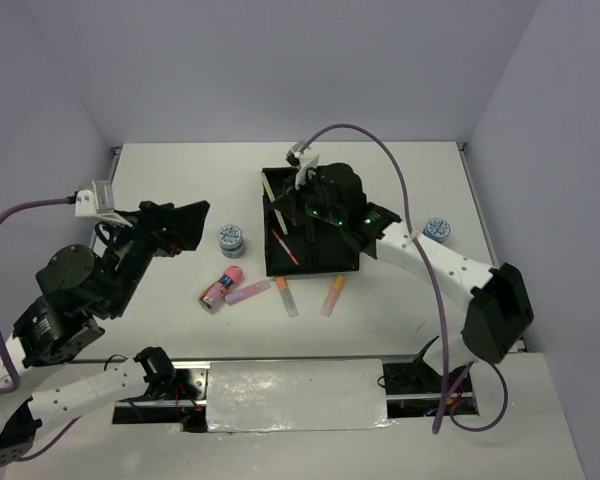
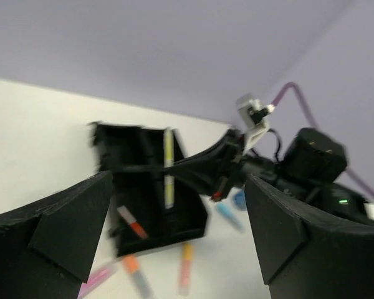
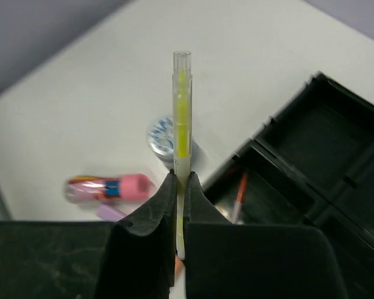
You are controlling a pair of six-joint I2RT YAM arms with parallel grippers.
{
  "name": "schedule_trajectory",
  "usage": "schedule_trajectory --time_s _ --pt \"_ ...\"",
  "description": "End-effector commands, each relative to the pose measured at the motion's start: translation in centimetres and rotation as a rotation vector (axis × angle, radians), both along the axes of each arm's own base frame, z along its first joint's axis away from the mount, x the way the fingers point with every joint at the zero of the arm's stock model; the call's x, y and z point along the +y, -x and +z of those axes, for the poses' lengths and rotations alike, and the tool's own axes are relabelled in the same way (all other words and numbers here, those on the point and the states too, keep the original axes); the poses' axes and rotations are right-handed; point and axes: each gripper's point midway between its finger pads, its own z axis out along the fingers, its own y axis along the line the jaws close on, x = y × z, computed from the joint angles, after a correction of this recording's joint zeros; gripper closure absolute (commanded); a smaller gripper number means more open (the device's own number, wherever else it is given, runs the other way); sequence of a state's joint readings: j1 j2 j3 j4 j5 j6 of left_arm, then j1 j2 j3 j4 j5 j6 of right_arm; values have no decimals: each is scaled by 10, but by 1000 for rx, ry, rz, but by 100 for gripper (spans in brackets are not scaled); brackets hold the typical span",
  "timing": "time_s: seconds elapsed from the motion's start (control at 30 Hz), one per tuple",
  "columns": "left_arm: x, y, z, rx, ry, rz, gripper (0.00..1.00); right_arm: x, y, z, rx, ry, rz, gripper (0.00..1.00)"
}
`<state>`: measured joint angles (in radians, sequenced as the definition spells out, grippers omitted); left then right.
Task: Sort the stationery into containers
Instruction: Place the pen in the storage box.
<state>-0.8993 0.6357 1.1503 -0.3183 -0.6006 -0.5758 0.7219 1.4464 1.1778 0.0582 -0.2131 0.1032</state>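
Observation:
The black tray [image 1: 315, 268] sits mid-table. My right gripper [image 3: 181, 182] is shut on a yellow marker [image 3: 181, 118], which hangs over the tray's left edge [image 1: 269, 187]. A thin orange pen [image 1: 284, 247] lies in the near-left compartment. Left of the tray, my left gripper [image 1: 193, 227] hangs open and empty above the table; its view is blurred, with the tray [image 2: 196, 227] between its fingers. On the table lie a pink tube [image 1: 223, 284], a purple marker [image 1: 247, 292], two orange markers [image 1: 286, 296] [image 1: 333, 294] and a round tub [image 1: 232, 239].
A second round tub [image 1: 437, 229] lies right of the tray beside the right arm. A blue marker [image 2: 227, 215] shows past the tray's right side in the left wrist view. Purple walls close in the table on three sides.

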Motion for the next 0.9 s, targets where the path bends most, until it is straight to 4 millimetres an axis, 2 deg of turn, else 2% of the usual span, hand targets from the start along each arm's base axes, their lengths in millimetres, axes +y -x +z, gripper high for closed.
schedule_trajectory --time_s 0.0,0.1,0.13,0.17,0.2,0.23,0.27,0.3,0.33,0.37,0.4,0.63,0.8,0.87 --pt "45 -8 -73 210 -340 227 1 -26 -27 -43 -5 274 -120 100" --pt "53 -4 -95 235 -458 216 1 -25 -43 -80 24 357 -139 100" --pt "54 -2 -100 241 -480 210 1 -24 -45 -86 32 377 -133 100" --pt "56 0 -110 253 -511 205 1 -21 -51 -84 15 393 -129 100" --pt "60 3 -115 249 -516 203 1 -27 -57 -103 42 450 -151 100" --pt "59 3 -120 247 -521 198 1 -27 -60 -106 34 469 -145 100" --pt "58 3 -136 261 -545 188 1 -25 -62 -109 35 477 -140 100" --pt "55 4 -144 263 -546 168 1 -24 -64 -122 53 496 -130 100" --pt "50 3 -145 247 -523 151 1 -22 -65 -126 59 497 -118 100" --pt "48 5 -155 242 -529 131 1 -19 -66 -135 67 509 -112 100" --pt "40 7 -154 230 -518 83 1 -18 -66 -140 74 516 -104 100" --pt "33 9 -150 199 -502 35 1 -15 -63 -164 120 532 -98 100" --pt "34 9 -150 198 -501 38 1 -19 -64 -183 165 550 -132 94" --pt "33 9 -150 198 -504 35 1 -19 -65 -187 173 555 -137 88"
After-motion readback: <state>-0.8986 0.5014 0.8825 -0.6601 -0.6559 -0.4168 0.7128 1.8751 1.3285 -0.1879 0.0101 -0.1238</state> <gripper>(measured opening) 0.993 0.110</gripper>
